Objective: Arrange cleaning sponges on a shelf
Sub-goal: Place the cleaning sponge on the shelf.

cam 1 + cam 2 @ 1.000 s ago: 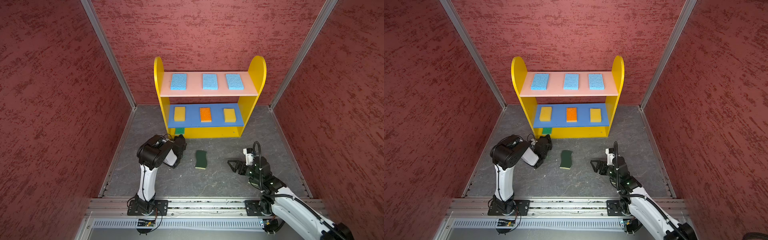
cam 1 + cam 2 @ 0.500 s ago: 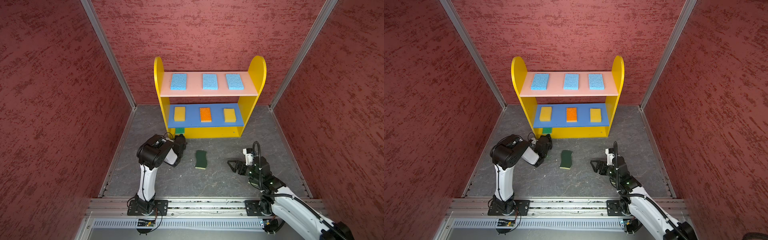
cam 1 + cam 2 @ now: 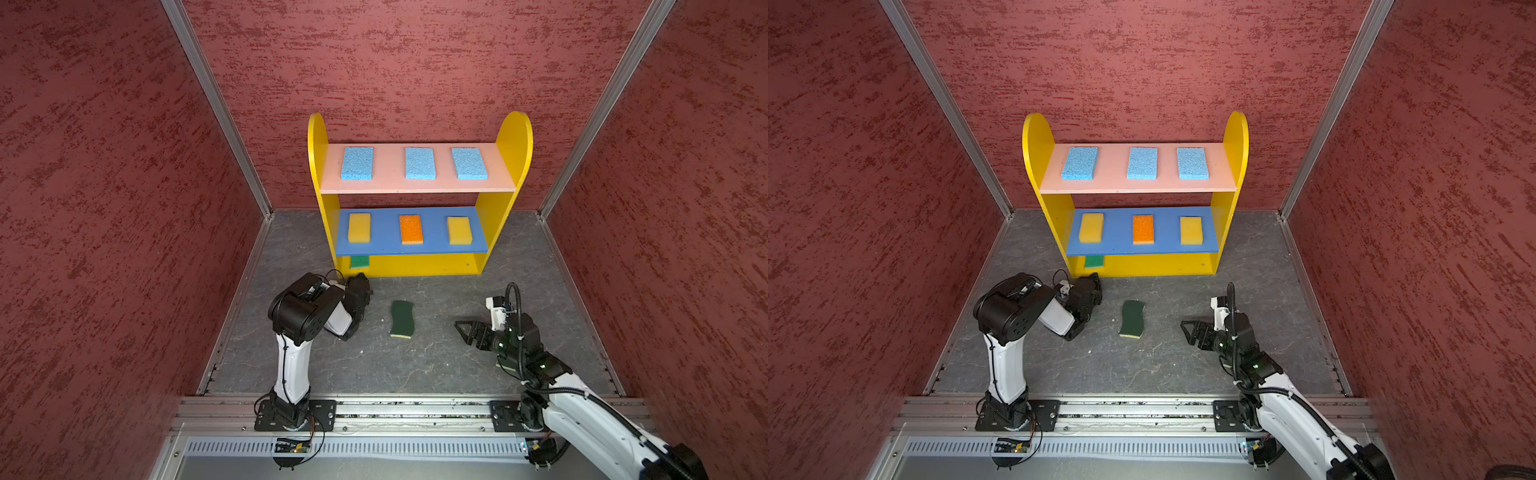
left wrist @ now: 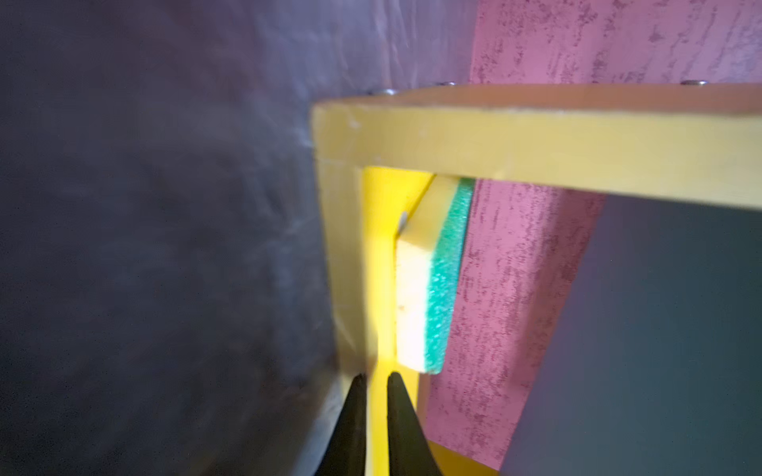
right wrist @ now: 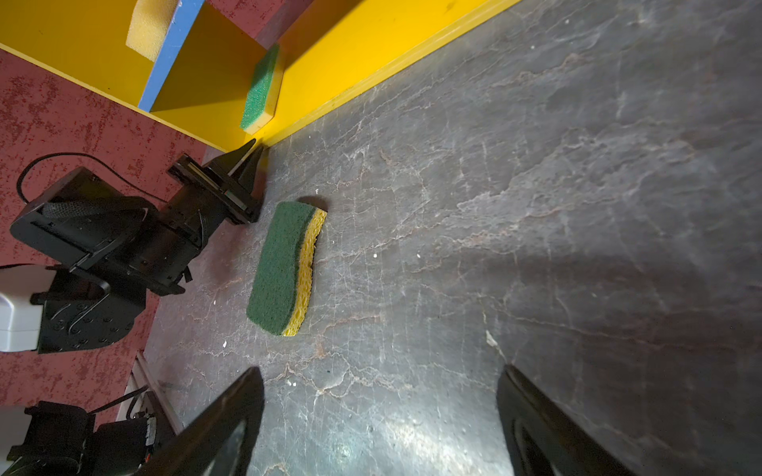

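Crouching: L claw (image 4: 376, 376) closed at shelf (image 3: 419, 266) base | R claw (image 5: 381, 371) spread, low

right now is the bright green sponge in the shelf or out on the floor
In. The bright green sponge lies on the shelf's yellow base, at its left end under the blue board.
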Robot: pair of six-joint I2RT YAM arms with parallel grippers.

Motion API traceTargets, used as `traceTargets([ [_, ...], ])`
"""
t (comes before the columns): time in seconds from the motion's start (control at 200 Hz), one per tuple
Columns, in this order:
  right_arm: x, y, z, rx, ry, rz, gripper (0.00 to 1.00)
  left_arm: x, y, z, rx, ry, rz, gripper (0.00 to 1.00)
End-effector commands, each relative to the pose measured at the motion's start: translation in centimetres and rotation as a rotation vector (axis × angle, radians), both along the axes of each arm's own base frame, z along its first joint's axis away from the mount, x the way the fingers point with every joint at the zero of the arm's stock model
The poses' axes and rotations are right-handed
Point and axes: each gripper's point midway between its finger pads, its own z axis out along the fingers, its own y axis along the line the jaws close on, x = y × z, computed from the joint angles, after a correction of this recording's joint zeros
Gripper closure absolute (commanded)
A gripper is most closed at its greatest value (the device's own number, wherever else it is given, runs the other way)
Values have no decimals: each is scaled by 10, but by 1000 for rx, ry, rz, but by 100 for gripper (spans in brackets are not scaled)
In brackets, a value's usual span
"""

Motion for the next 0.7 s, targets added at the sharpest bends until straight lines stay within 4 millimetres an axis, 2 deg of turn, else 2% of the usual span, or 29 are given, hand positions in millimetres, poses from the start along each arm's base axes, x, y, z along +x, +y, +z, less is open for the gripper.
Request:
traceTargets([
  [0.0, 3, 1, 8, 8, -12, -6, 11, -18, 8, -6, 97, 81, -26, 85],
  [0.26, 6, -5, 13, -18, 12, -43, 10, -45, 14, 27, 257, 135, -153, 77],
  [0.321, 7, -5, 16, -25, 18, -49, 10, -53, 18, 37, 354, 189, -193, 71],
  [0.356, 8, -6, 19, -26, 24, -55, 10, -59, 25, 42, 431, 244, -207, 67],
  [0.451, 10, -5, 26, -14, 37, -62, 10, -71, 45, 69, 634, 291, -216, 67],
  [0.606, 13, -9, 34, -2, 66, -111, 9, -94, 76, 94, 772, 251, -184, 63],
  [0.696, 13, -15, 37, -29, 91, -150, 9, -101, 86, 108, 866, 252, -210, 60],
])
